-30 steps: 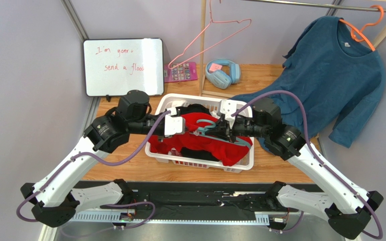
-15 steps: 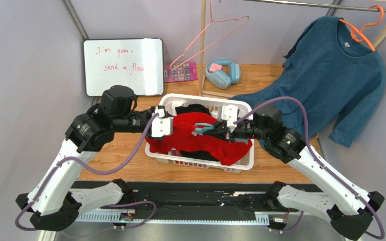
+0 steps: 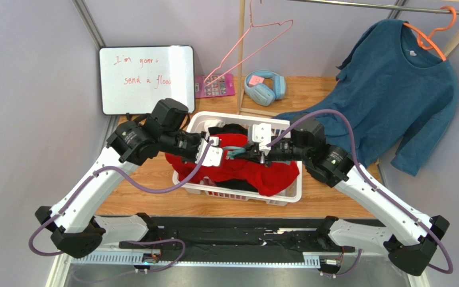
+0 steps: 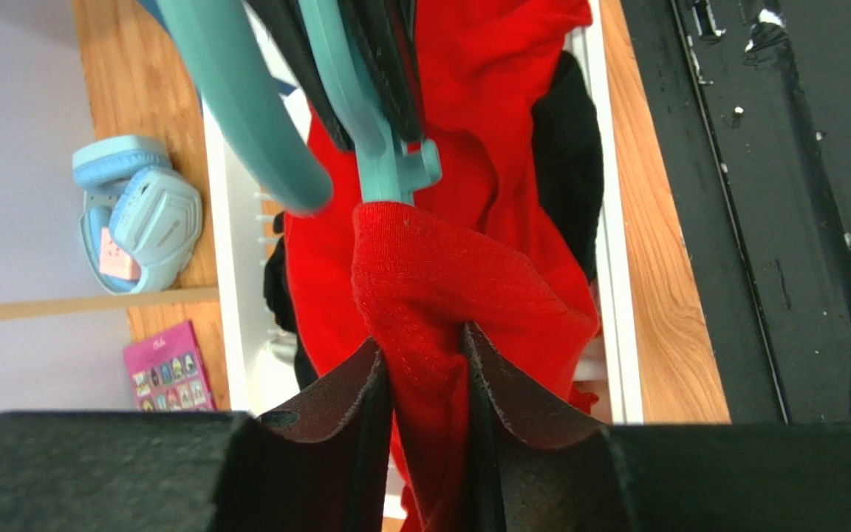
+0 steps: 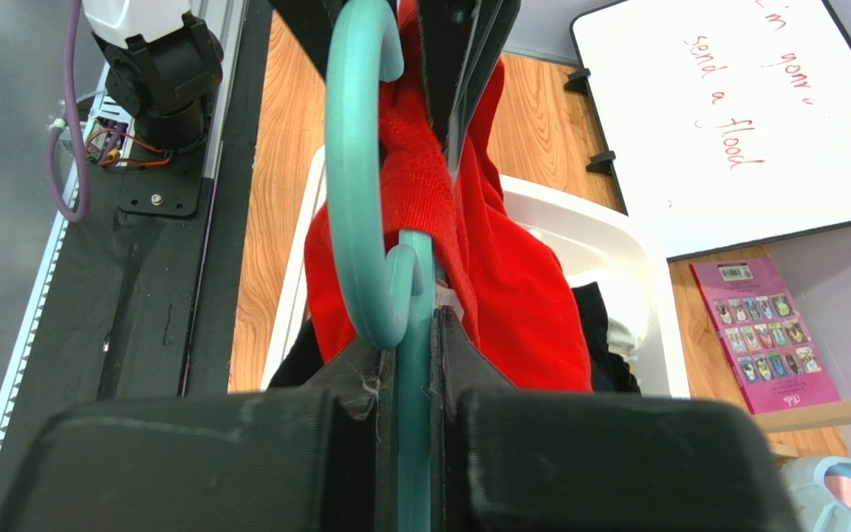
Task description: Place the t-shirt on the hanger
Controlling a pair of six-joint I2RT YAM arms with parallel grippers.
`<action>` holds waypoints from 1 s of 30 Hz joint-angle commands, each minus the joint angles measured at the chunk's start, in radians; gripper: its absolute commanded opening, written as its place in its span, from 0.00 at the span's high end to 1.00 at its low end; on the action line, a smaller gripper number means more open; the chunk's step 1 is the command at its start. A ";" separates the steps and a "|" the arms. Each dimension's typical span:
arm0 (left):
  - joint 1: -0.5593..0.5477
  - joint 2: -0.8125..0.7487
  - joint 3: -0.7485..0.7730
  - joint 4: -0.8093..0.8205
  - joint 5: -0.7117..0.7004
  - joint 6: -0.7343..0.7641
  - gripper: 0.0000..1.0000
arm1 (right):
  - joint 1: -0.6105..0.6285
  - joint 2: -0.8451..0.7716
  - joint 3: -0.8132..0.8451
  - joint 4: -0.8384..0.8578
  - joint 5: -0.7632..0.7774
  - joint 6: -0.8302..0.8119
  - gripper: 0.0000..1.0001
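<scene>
Now that the left gripper (image 4: 424, 344), closing on the red t-shirt (image 4: 458, 283), has been swung in from 9 o'clock, threading is judged possible onto the teal hanger (image 5: 355, 166) pinched by the right gripper (image 5: 413, 333) above the laundry basket (image 3: 238, 194).

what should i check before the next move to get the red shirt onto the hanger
1. Hold of the left gripper on the t-shirt: not yet, still closing on a fold of red cloth.
2. Hold of the right gripper on the hanger: ok, shut on its teal bar.
3. Hanger end inside the shirt: cannot tell; it touches the fold, but the opening is hidden.
4. Shirt lifted free of the basket: not ok, most of it lies in the basket.
5. Shirt apart from the black garment: cannot tell; the two lie right against each other.
</scene>
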 commanded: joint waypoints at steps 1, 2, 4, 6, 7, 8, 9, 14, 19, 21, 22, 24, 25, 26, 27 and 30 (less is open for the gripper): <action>-0.037 -0.017 -0.018 0.086 0.069 -0.012 0.71 | 0.036 0.017 0.081 0.103 -0.027 -0.032 1.00; -0.041 -0.020 -0.027 0.096 0.076 -0.024 0.71 | 0.037 0.022 0.084 0.107 -0.027 -0.030 1.00; -0.042 -0.028 -0.051 0.132 0.095 -0.081 0.74 | 0.045 0.025 0.085 0.113 -0.024 -0.032 1.00; -0.042 -0.046 -0.071 0.156 0.102 -0.118 0.81 | 0.048 0.022 0.084 0.113 -0.023 -0.026 1.00; -0.042 -0.054 -0.093 0.175 0.104 -0.148 0.94 | 0.050 0.013 0.079 0.112 -0.017 -0.023 1.00; -0.042 -0.063 -0.105 0.187 0.098 -0.167 1.00 | 0.048 0.007 0.075 0.110 -0.006 -0.018 1.00; -0.042 -0.080 -0.116 0.204 0.071 -0.188 1.00 | 0.050 -0.001 0.073 0.109 0.012 -0.006 0.94; 0.016 -0.138 -0.170 0.310 0.024 -0.352 1.00 | 0.036 -0.099 0.078 0.058 0.301 0.229 0.01; 0.024 -0.143 -0.170 0.427 -0.054 -0.552 1.00 | 0.019 -0.216 0.062 -0.064 0.535 0.400 0.09; 0.022 -0.132 -0.165 0.463 -0.138 -0.654 1.00 | 0.018 -0.246 0.050 -0.132 0.650 0.471 0.14; 0.024 -0.127 -0.160 0.484 -0.167 -0.678 1.00 | 0.007 -0.259 0.042 -0.150 0.713 0.474 0.15; 0.024 -0.129 -0.163 0.508 -0.222 -0.725 1.00 | -0.040 -0.279 0.016 -0.173 0.724 0.522 0.19; 0.022 -0.130 -0.168 0.523 -0.230 -0.739 1.00 | -0.047 -0.282 0.001 -0.181 0.729 0.536 0.20; 0.024 -0.132 -0.170 0.526 -0.238 -0.748 1.00 | -0.047 -0.282 -0.007 -0.184 0.721 0.542 0.21; 0.024 -0.132 -0.173 0.531 -0.252 -0.758 1.00 | -0.047 -0.276 -0.014 -0.175 0.717 0.566 0.20; 0.024 -0.133 -0.186 0.543 -0.276 -0.794 1.00 | -0.044 -0.238 -0.062 -0.101 0.766 0.684 0.20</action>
